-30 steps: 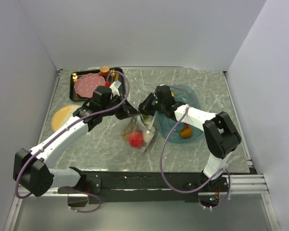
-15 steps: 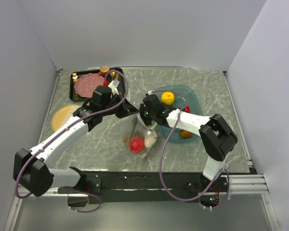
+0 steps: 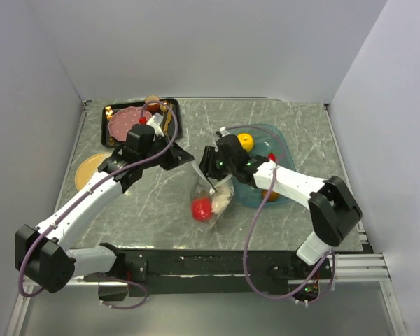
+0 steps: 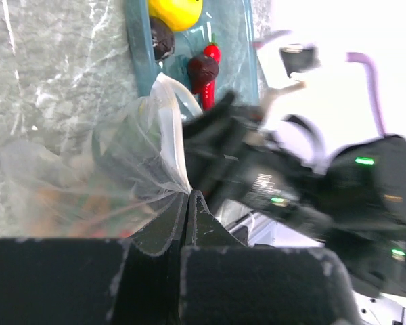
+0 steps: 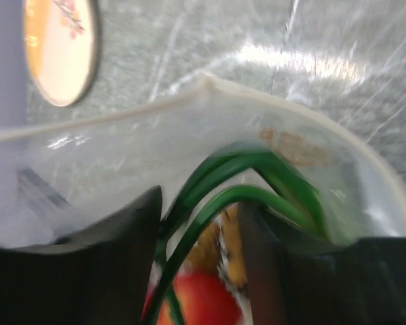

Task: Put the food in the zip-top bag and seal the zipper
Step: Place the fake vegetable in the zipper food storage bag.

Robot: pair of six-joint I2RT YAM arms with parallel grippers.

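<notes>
Just beside the teal tray (image 3: 283, 143), on its left, the bag (image 3: 211, 199) sags from its held-up mouth. The left claw (image 4: 188, 196) is pinched fully closed on a fold of the bag's film close to the zipper (image 4: 168, 125), on the side away from the tray. The right claw (image 5: 199, 227) reaches over from the tray side and dips into the mouth with its fingers standing apart. The green leaves (image 5: 257, 179) lie in the gap and look loose rather than clamped. An apple (image 3: 201, 207) and a white piece (image 3: 221, 199) rest at the bottom of the bag. In the tray sit a yellow fruit (image 3: 243, 142), a chili (image 4: 212, 51) and a brown nut cluster (image 4: 161, 39).

The bag is likely thin, limp and slippery, and would fold shut if let go. The zipper looks like its only firmer part, so that strip is the place to hold, near its ends for sealing. The toy food seems light and hard. The round fruit may roll and is best taken across its middle.
</notes>
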